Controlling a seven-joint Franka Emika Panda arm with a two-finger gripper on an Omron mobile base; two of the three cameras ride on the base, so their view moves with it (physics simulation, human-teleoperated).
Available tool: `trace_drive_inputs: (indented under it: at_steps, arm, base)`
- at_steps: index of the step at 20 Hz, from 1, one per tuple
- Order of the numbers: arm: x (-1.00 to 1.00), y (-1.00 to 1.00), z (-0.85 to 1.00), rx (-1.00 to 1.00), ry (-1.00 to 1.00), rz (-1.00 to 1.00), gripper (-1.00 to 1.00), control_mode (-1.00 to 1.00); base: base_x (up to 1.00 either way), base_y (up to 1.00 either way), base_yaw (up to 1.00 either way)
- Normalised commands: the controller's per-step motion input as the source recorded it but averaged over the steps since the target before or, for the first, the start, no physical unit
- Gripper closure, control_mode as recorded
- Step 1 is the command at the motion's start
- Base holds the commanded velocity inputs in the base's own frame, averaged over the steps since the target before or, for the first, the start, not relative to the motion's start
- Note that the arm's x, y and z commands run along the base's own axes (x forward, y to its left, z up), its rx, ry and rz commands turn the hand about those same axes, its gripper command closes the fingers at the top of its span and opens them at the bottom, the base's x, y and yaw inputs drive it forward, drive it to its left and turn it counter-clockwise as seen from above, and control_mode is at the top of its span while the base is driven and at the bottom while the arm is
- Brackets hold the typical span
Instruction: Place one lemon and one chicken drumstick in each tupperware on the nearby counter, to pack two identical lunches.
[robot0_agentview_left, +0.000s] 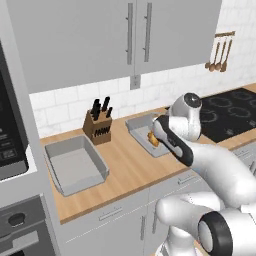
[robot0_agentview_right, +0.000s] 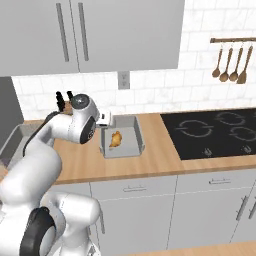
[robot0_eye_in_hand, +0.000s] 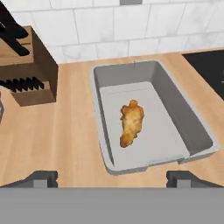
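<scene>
The gripper (robot0_eye_in_hand: 112, 178) is seen at the bottom of the hand view with its two dark fingertips (robot0_eye_in_hand: 43, 178) set far apart, jaws wide, and nothing is held between them. It is hung above the near rim of a grey tray (robot0_eye_in_hand: 199, 135), which lies on the wooden counter (robot0_eye_in_hand: 70, 140) just beyond the fingertips. One chicken drumstick (robot0_eye_in_hand: 131, 124) is seen lying on the tray's floor, roughly at its middle, golden brown, apart from all four walls. In the right base view the same tray (robot0_agentview_right: 139, 136) is partly covered by the arm, and the drumstick (robot0_agentview_right: 115, 139) can be made out inside it.

To the left of this tray a second grey tray (robot0_agentview_left: 95, 155) is set on the counter, nearer the oven column, with nothing visible inside it. Between the two trays and further back, against the wall, a brown knife block (robot0_agentview_left: 97, 127) with black handles is placed. A black cooktop (robot0_agentview_right: 215, 132) is let into the counter to the right of the drumstick tray. Behind it, wooden spoons (robot0_agentview_right: 231, 67) are hung from a rail on the white tiled wall (robot0_agentview_right: 160, 85), and grey wall cupboards (robot0_agentview_left: 100, 35) are mounted above.
</scene>
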Motion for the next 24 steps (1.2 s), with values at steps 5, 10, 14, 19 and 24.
trace_drive_inputs:
  at_steps: [5,10,14,19,24]
  arm:
    - [-0.95,0.02,0.05,-0.07,-0.15,0.06,-1.0,-1.0]
    - [-0.4,0.03,0.0,-0.03,-0.02,0.07,-1.0,1.0]
    - [0.0,0.0,0.0,0.0,0.0,0.0,-1.0,1.0]
    - [0.0,0.0,0.0,0.0,0.0,0.0,-1.0,1.0]
    - [0.0,0.0,0.0,0.0,0.0,0.0,-1.0,1.0]
  base:
    - [0.0,0.0,0.0]
    - [-0.6,-0.02,0.11]
    - [-1.0,-0.45,0.14]
    - [-1.0,-0.09,0.36]
    - [-1.0,0.49,0.52]
